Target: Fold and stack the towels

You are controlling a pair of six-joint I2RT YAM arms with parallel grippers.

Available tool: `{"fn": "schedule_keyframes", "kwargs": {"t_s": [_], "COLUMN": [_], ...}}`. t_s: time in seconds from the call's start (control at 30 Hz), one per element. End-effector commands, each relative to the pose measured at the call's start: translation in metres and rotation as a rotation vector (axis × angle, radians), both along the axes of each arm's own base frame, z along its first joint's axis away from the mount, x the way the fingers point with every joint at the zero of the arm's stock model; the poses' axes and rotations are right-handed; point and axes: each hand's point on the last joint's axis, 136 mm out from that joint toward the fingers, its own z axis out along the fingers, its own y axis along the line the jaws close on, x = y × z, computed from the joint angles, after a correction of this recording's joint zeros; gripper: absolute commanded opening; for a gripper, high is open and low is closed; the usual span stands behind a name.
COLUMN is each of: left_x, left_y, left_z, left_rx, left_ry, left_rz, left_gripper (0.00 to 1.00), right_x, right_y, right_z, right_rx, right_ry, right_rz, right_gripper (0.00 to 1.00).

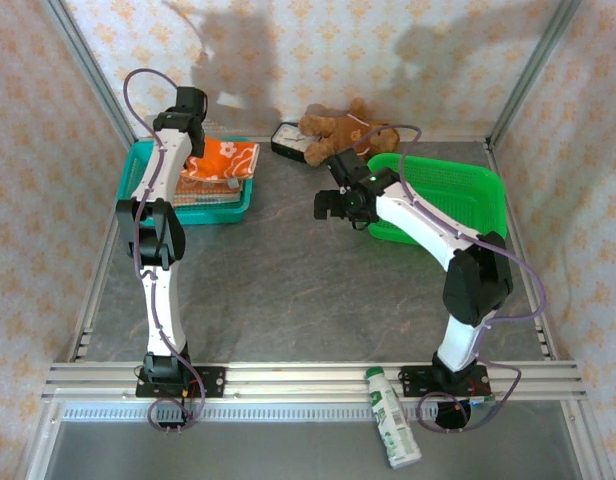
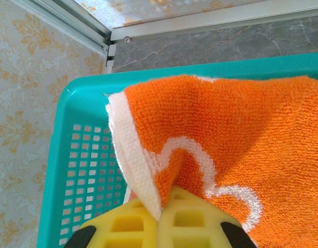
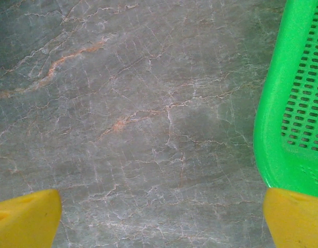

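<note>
The orange towel (image 1: 226, 158) with its white flower print is held up by the left gripper over the teal basket (image 1: 138, 170), which is sitting at the far left corner of the table (image 1: 288, 290). More cloth seems to be lying beneath it, though I cannot tell how much. In the left wrist view I'm seeing the left gripper (image 2: 160, 214) clamped on the towel's white-hemmed left edge, the fingers together with the hem pinched between them and puckering up into a ridge. From that pinch the rest of the cloth is spreading away to the right, across the basket and toward the middle of the table. It is looking oblong from above, so I'm reading the long axis as left to right. The left arm is the one on it. The right gripper (image 1: 323, 205) is hanging well apart, jaws wide and holding nothing, over bare table just beside the left rim of the green basket (image 1: 488, 185). I'm judging the pick as done and the putting down in the teal basket as under way, with folding not yet begun. The coming move is turning on letting go of that edge, so the cloth is coming to lie in the teal basket.
</note>
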Motion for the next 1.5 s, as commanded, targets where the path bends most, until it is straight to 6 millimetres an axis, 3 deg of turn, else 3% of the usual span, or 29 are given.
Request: {"fn": "schedule_keyframes", "kwargs": {"t_s": [0.0,0.6,0.77,1.03,1.07,1.17,1.27,1.47], "left_x": [-0.006,-0.009,-0.005,-0.001,-0.001,-0.002,-0.003,-0.005], "left_y": [0.011,0.023,0.015,0.018,0.019,0.026,0.029,0.021], "left_z": [0.039,0.036,0.025,0.012,0.008,0.000,0.005,0.019], "left_rx": [0.041,0.091,0.040,0.048,0.053,0.085,0.099,0.040], "left_ry": [-0.071,-0.050,-0.043,-0.021,-0.011,0.009,-0.006,-0.053], "left_rz": [0.016,0.052,0.023,0.032,0.034,0.060,0.084,0.090], "left_gripper": [0.00,0.00,0.00,0.00,0.07,0.45,0.96,1.00], "right_x": [0.005,0.006,0.006,0.005,0.004,0.005,0.004,0.001], "right_y": [0.000,0.002,0.004,0.002,0.002,0.002,0.002,0.000], "right_z": [0.005,0.004,0.003,0.002,0.003,0.004,0.006,0.008], "right_rx": [0.004,0.009,0.012,0.009,0.010,0.012,0.014,0.025], "right_ry": [-0.001,0.003,0.007,0.009,0.009,0.007,0.006,-0.004], "right_rz": [-0.014,-0.015,-0.012,-0.015,-0.013,-0.016,-0.017,-0.029], "right_gripper": [0.99,0.99,0.99,0.99,0.99,0.99,0.99,0.99]}}
